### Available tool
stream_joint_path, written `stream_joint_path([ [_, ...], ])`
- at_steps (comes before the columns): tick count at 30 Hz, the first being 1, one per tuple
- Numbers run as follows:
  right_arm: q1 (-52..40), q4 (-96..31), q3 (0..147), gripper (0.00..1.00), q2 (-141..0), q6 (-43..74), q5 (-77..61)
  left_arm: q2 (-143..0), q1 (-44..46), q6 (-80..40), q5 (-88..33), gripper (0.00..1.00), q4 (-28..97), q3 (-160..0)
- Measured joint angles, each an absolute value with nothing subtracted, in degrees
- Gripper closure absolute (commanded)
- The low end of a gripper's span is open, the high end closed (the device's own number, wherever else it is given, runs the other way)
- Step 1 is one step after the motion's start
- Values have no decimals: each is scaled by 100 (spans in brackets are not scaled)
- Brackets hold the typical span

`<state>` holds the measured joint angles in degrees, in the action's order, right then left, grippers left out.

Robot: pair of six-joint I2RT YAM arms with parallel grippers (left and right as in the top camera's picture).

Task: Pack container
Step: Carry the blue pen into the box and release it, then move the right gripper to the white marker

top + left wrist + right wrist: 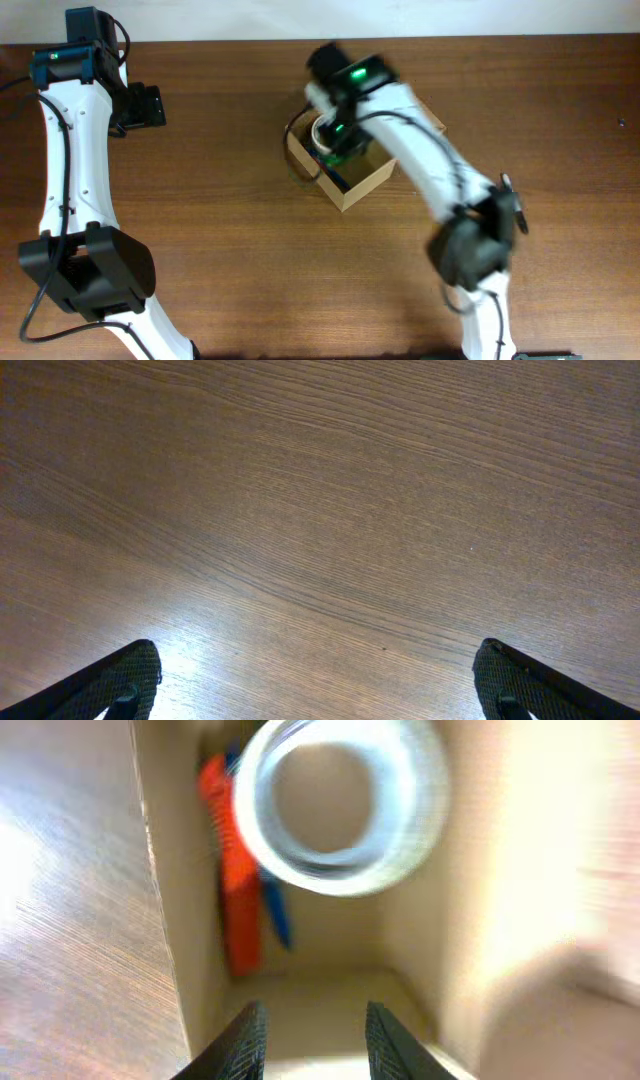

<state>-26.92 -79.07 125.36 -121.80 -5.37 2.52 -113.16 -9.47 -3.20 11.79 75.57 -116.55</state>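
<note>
Brown wooden surface carrying a cardboard box, right pincer hovering above it, narrowly parted, gripping nothing, tape roll lying inside, left pincer gaping wide.

Brown wood-grain tabletop with darker streaks and pale glare patches. Small rectangular tan cardboard box, plain, unmarked. Inside: whitish translucent tape roll at 12 o'clock, long orange item at 9 o'clock, thin blue item beside it. Left claw and right claw black.
</note>
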Motion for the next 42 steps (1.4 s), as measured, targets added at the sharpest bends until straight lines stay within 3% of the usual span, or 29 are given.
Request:
stream_joint_path([
  [9,-84,-7730,12339,64,-9491,-814,578,-11316,-947,-322,1179,0,7557,-11655],
  [18,1507,-6790,10444,64,-9566,-1592,574,-11316,-947,-322,1179,0,7557,-11655],
  [28,1796,-6211,8440,64,-10009,-2196,508,-11316,-947,-322,1179,0,7557,-11655],
  [42,1791,-5979,7983,60,-11078,-2292,318,-11316,-947,-322,1179,0,7557,-11655],
])
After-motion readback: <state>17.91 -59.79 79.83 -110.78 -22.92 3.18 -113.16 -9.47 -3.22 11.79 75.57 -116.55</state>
